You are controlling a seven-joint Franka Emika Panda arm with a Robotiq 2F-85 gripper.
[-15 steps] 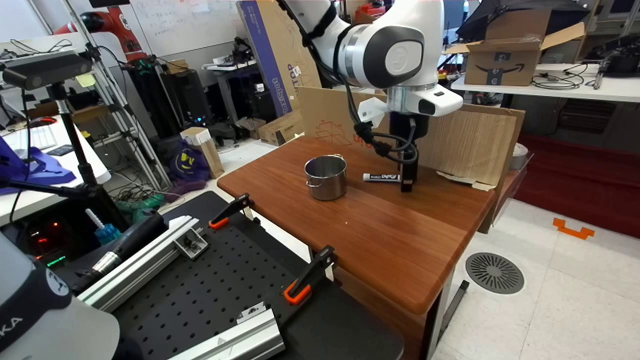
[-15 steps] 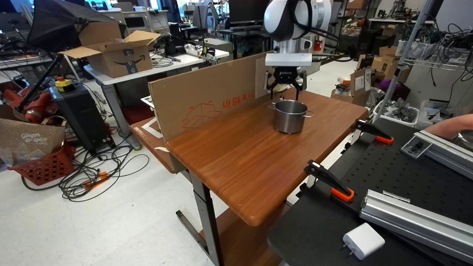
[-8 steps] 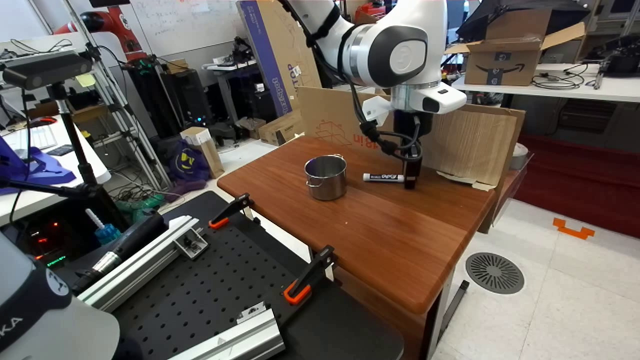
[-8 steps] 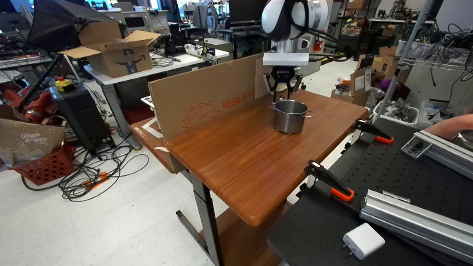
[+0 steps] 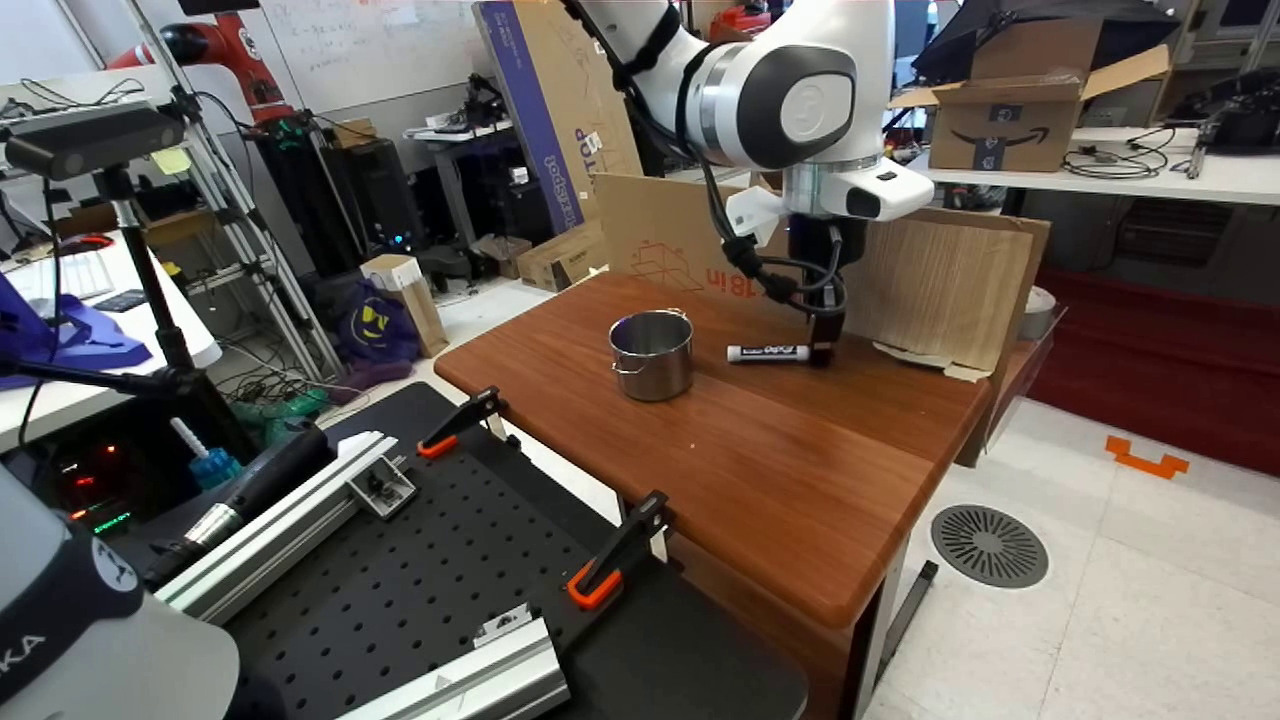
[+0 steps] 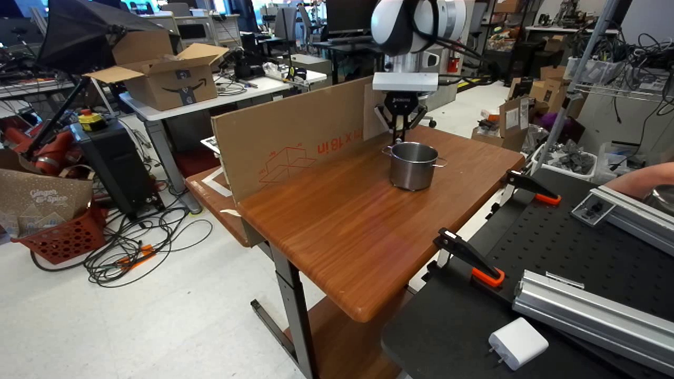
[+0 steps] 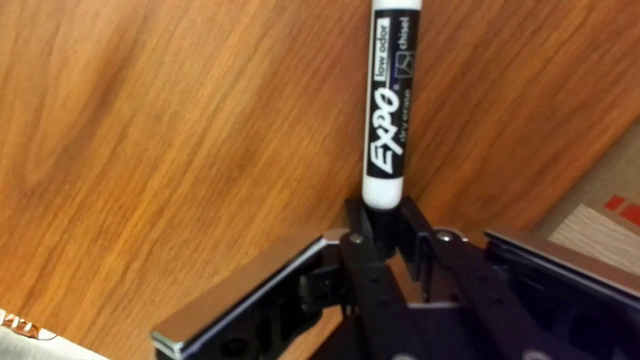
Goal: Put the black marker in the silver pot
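The black marker [image 7: 391,100], with a white barrel and a black EXPO label, lies level at the table surface; whether it touches the wood I cannot tell. Its black cap end sits between the fingertips of my gripper [image 7: 383,212], which is shut on it. In an exterior view the marker [image 5: 768,354] points from the gripper [image 5: 822,352] toward the silver pot [image 5: 652,362]. The pot stands upright, its mouth facing up, a short way off from the marker's free end. In an exterior view the pot [image 6: 412,171] hides most of the marker, with the gripper [image 6: 399,138] behind it.
A cardboard panel [image 6: 300,142] stands upright along one edge of the wooden table [image 5: 700,450], close behind the gripper. Black clamps with orange pads [image 5: 597,590] grip the near edge beside a black perforated board [image 5: 450,560]. Cables [image 5: 800,290] hang looped from the wrist.
From wide open, the fingers have come together on the marker's cap end. The gripper has shifted slightly toward the panel. The pot has stayed put, and the marker has barely moved.
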